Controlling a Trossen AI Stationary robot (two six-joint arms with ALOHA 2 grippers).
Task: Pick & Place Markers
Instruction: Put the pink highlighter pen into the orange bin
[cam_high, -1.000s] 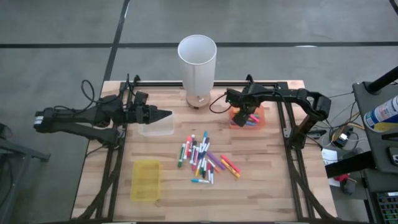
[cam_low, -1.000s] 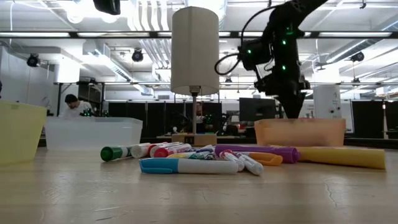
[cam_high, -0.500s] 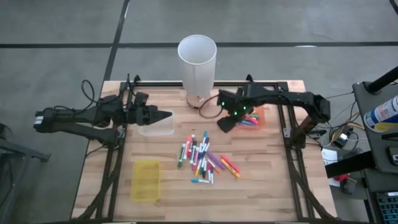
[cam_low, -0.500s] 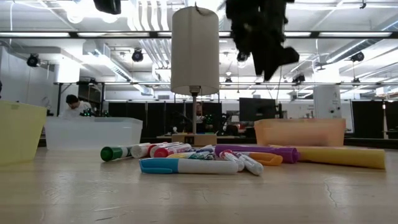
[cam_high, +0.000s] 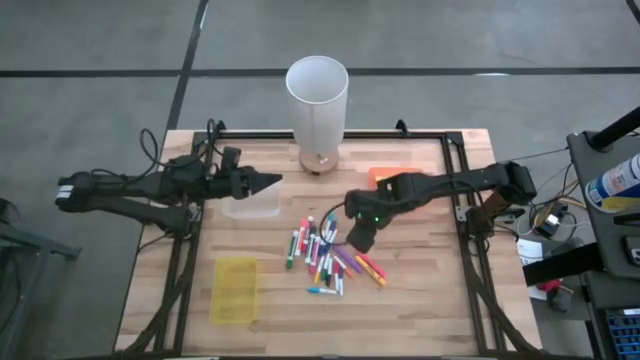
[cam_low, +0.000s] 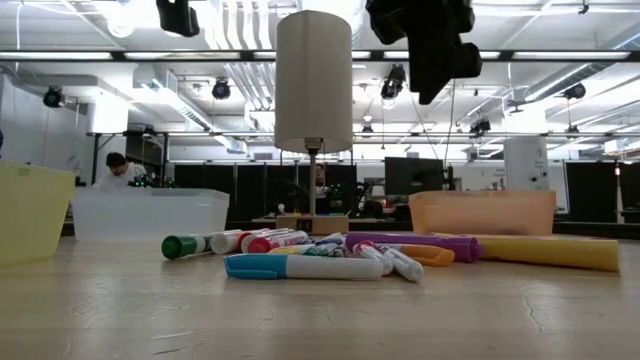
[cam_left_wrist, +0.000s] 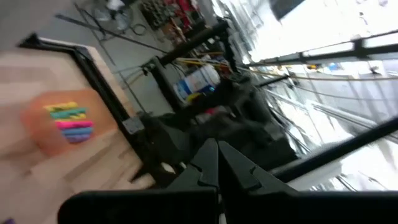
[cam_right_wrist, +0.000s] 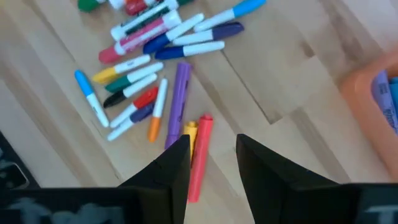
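Observation:
A loose pile of markers (cam_high: 326, 255) in mixed colours lies flat on the wooden table's middle; it also shows in the low view (cam_low: 320, 255) and the right wrist view (cam_right_wrist: 155, 68). More markers (cam_left_wrist: 67, 118) lie inside the orange tray (cam_high: 383, 176) at the far right. My right gripper (cam_high: 358, 240) hangs open above the pile's right side, pointing steeply down, with nothing between its fingers (cam_right_wrist: 177, 165). My left gripper (cam_high: 270, 181) is shut and points level over the clear tray (cam_high: 252, 205) at the far left.
A tall white cylinder on a small foot (cam_high: 317, 100) stands at the far middle. A yellow tray (cam_high: 235, 290) sits at the near left. Black frame rails (cam_high: 470, 290) run along the table's sides. Bare wood lies near the front edge (cam_high: 400, 320).
My right gripper has risen out of the orange tray and swung toward the table's near left, and now hangs over the pile's right side. It has also tipped a little. The markers on the table have not moved.

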